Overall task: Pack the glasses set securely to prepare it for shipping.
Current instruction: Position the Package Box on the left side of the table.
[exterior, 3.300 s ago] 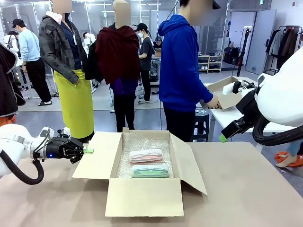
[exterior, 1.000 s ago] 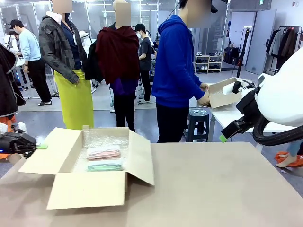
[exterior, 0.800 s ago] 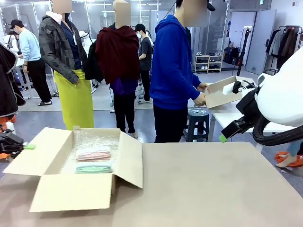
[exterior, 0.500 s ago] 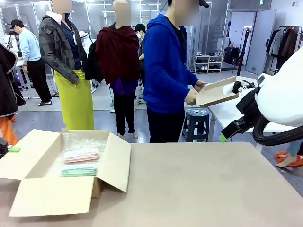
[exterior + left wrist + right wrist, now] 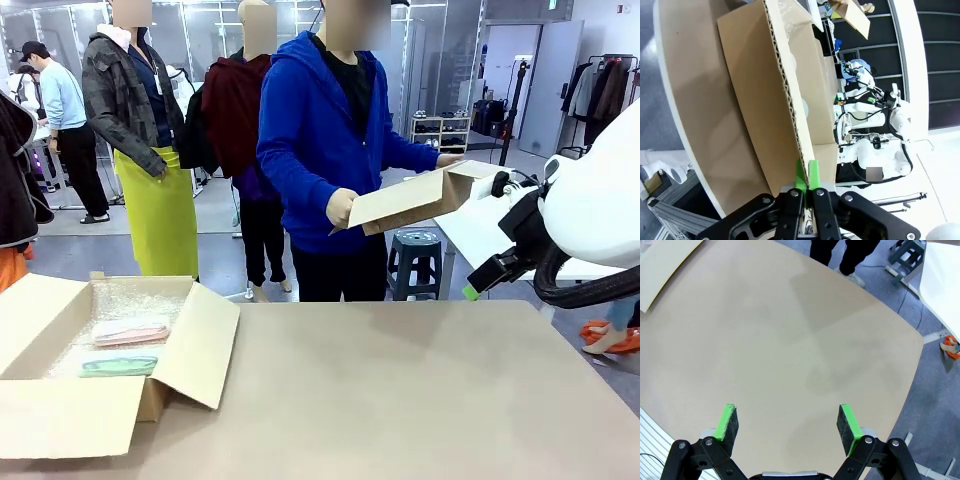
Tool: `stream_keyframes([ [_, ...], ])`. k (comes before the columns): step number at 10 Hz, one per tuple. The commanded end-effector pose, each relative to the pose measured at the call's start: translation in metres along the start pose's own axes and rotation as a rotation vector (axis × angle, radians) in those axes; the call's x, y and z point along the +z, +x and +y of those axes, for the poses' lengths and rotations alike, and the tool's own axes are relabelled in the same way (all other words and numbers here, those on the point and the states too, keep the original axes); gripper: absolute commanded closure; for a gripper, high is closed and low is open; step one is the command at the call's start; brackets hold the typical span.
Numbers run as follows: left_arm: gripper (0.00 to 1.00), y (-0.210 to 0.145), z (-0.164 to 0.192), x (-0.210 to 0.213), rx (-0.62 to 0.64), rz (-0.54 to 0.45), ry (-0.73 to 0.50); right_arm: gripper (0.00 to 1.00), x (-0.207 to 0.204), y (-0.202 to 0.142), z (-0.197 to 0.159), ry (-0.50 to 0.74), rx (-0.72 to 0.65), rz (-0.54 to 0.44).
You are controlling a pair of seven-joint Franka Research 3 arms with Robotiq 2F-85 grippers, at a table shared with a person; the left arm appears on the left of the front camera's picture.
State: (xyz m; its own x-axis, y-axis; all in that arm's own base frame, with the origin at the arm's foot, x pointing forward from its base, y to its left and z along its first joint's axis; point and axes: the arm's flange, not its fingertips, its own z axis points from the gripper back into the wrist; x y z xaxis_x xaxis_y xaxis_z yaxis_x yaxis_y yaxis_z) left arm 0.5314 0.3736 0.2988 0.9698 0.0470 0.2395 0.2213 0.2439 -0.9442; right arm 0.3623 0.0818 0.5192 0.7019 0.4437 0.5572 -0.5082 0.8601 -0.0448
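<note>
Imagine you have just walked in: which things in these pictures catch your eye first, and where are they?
An open cardboard box sits at the table's left edge, a pink case and a green case lying inside on bubble wrap. The left hand is pinched shut on one of its flaps. Across the table, a person in a blue hoodie holds a second box.

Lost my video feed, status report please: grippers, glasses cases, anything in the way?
Left gripper shut on box flap. Right gripper open, empty. Pink case and green case in open box. Person holds second box.
</note>
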Motion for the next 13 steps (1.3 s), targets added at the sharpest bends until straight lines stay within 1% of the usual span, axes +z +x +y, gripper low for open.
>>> stream_keyframes([
  [1, 0.98, 0.007, -0.004, 0.007, -0.004, 0.027, -0.018, 0.0, 0.001, 0.001, 0.003, -0.01, -0.019, 0.001],
  [2, 0.98, 0.0, 0.0, 0.0, 0.0, 0.0, 0.0, 0.0, 0.001, 0.001, 0.003, -0.01, -0.019, 0.001],
  [8, 0.98, 0.0, 0.0, 0.0, 0.0, 0.0, 0.0, 0.0, 0.001, 0.001, 0.003, -0.01, -0.019, 0.001],
  [9, 0.79, 0.003, 0.001, 0.001, -0.005, -0.001, -0.005, 0.0, 0.001, 0.001, 0.003, -0.01, -0.019, 0.001],
  [10, 0.6, 0.003, -0.001, 0.007, -0.038, -0.006, -0.001, 0.0, 0.001, 0.001, 0.003, -0.01, -0.019, 0.001],
  [13, 0.04, 0.001, 0.005, 0.021, -0.024, -0.02, 0.02, 0.0, 0.001, 0.001, 0.003, -0.01, -0.019, 0.001],
])
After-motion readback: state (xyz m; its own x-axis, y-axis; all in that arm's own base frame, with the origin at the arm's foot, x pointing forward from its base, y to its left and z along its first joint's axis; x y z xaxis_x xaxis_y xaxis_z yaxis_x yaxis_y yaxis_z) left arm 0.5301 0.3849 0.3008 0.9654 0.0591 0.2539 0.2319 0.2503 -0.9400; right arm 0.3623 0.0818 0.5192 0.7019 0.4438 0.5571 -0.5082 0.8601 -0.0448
